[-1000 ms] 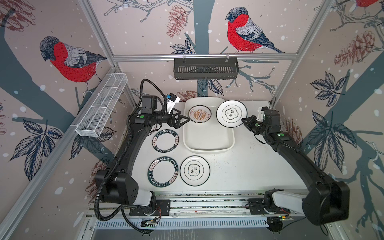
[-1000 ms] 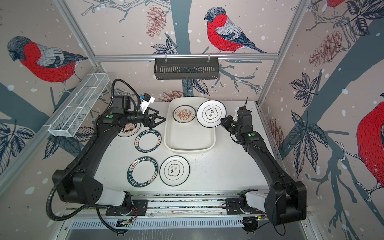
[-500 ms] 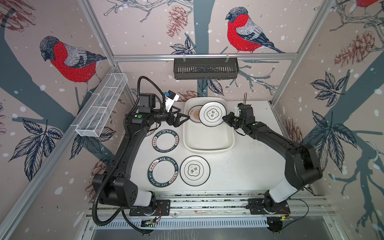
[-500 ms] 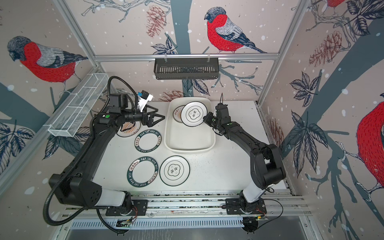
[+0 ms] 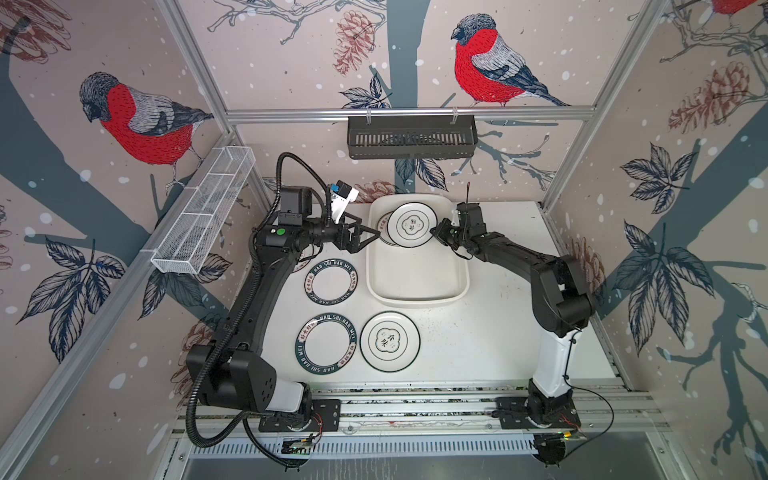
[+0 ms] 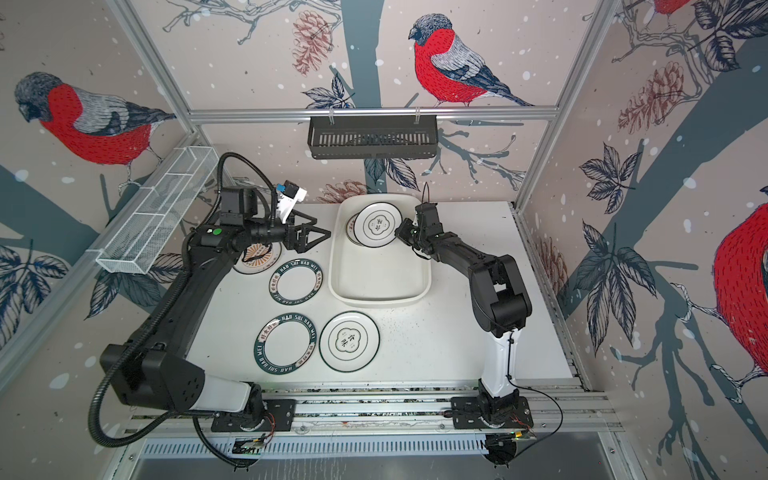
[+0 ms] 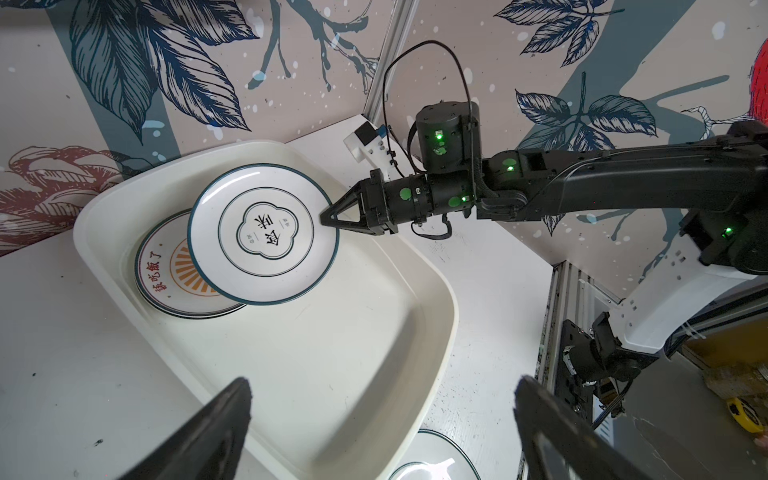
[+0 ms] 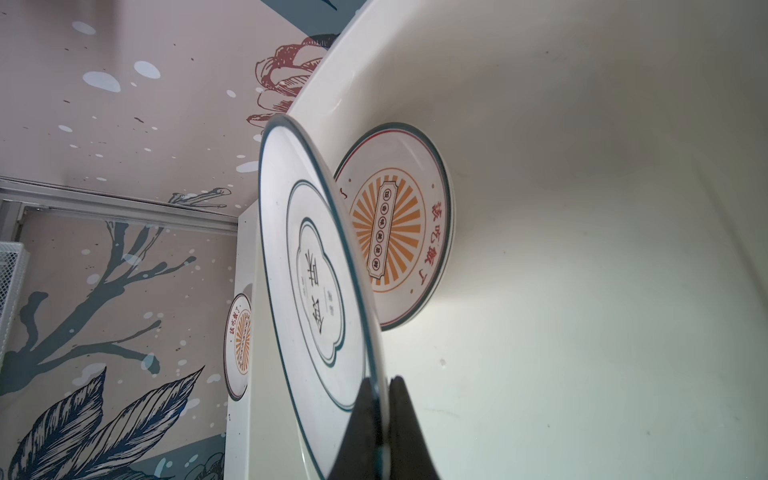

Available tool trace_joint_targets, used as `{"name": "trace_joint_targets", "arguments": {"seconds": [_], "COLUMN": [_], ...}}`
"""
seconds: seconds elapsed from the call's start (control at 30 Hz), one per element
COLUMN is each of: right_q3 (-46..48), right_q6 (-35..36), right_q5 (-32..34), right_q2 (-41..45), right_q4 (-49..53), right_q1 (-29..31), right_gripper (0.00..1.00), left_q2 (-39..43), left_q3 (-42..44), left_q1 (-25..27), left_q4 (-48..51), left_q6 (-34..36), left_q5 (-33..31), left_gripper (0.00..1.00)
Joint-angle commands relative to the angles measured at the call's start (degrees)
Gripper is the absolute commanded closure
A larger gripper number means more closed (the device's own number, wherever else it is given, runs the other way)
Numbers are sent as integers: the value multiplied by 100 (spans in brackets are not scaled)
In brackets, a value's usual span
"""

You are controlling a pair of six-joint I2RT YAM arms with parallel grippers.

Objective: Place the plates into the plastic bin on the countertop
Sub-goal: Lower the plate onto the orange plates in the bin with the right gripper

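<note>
The right gripper [image 5: 434, 232] is clamped on the rim of a thin-rimmed plate [image 5: 411, 224] with a centre emblem. It holds the plate over the far end of the bin [image 5: 415, 298], which stands at the middle of the far edge of the tabletop [image 5: 498, 311]. In the right wrist view both fingers [image 8: 361, 419] pinch that rim. The held plate overlaps a sunburst plate [image 7: 166, 266] lying flat in the bin's far left corner, with a gap between them on the gripper's side. The left gripper [image 5: 370, 237] hangs just beside the bin's left rim, its fingers spread wide and empty. On the tabletop, a lettered plate [image 5: 330, 280] lies left of the bin. A second lettered plate [image 5: 326, 347] and a second emblem plate [image 5: 390, 341] lie side by side nearer the front edge. Another sunburst plate [image 6: 257, 257] lies partly under the left arm.
</note>
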State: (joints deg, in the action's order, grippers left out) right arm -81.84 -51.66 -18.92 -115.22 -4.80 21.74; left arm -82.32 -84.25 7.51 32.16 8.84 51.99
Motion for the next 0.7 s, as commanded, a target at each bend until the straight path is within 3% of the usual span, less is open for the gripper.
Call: {"name": "trace_joint_targets", "arguments": {"seconds": [0.0,0.67], "right_q3": [-302,-1705], "right_q6": [-26,-200], "right_q5": [-185,-366], "right_q2": [-287,-1660], "right_q4": [-332,119], "right_q1": [17,17], "right_gripper": [97,93], "left_q2": [-21,-73], "left_q3": [-46,-94], "left_q1": [0,1], "left_q4": [-96,-50], "left_q6": [-49,-34], "left_q5": [-14,34], "left_gripper": [3,2]}}
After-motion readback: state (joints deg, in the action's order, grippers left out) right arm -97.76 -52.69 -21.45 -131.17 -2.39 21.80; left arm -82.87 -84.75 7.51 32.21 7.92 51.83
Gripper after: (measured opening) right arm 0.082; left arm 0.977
